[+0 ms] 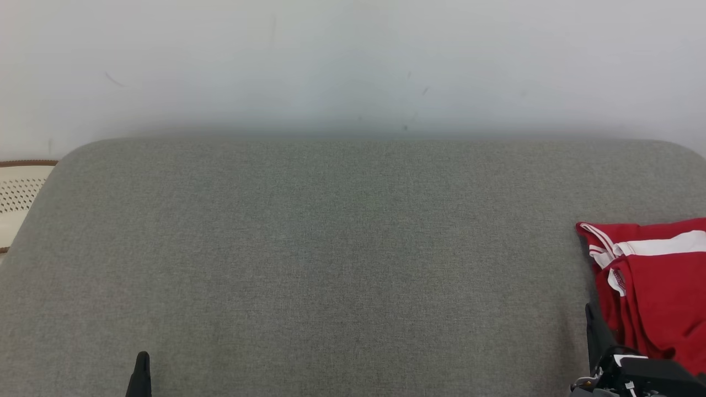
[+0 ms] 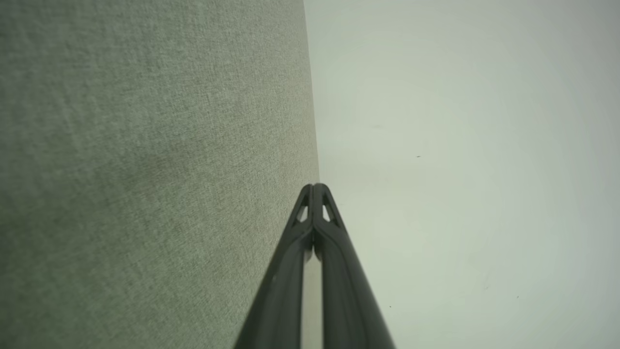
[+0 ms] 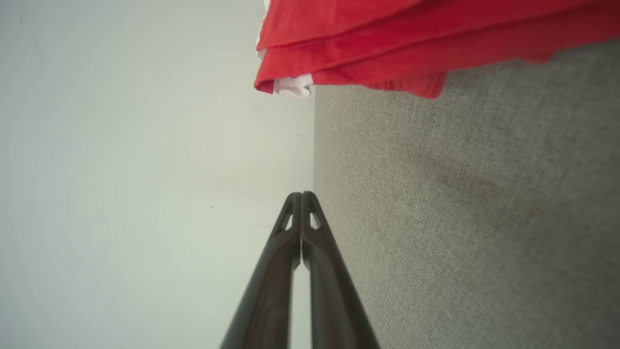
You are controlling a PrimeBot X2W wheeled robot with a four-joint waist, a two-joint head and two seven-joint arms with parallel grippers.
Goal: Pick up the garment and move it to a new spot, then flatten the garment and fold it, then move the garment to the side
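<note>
- here's the surface: a broad grey upholstered pad point(image 1: 342, 248), woven and slightly flecked, its two far corners rounded off
- behind its far edge, a plain white wall point(image 1: 353, 66), matte, with a few faint scuffs
- off the pad's far left corner there's a cream perforated thing with a brown rim point(image 1: 19, 198); can't tell what it is
- the garment point(image 1: 656, 286) sits at the pad's right edge, towards the near right corner: soft red cloth with white bands, bunched in loose layered folds
- the right wrist view has those folds point(image 3: 387, 39) stacked hem over hem on the grey weave point(image 3: 460, 218), one end with a bit of white poking past the pad's edge over a pale blank background
- the right gripper point(image 1: 594, 325) is down at the near right, just beside the garment's left side; its long dark fingers are pressed together tip to tip point(image 3: 301, 196), nothing between them, and the cloth is apart from the tips
- the left gripper point(image 1: 142, 375) peeks up at the near edge, left side, over bare fabric
- the left wrist view shows its claw point(image 2: 315, 189) squeezed tight as well, pinching nothing, lined up along the pad's edge point(image 2: 145, 169)
</note>
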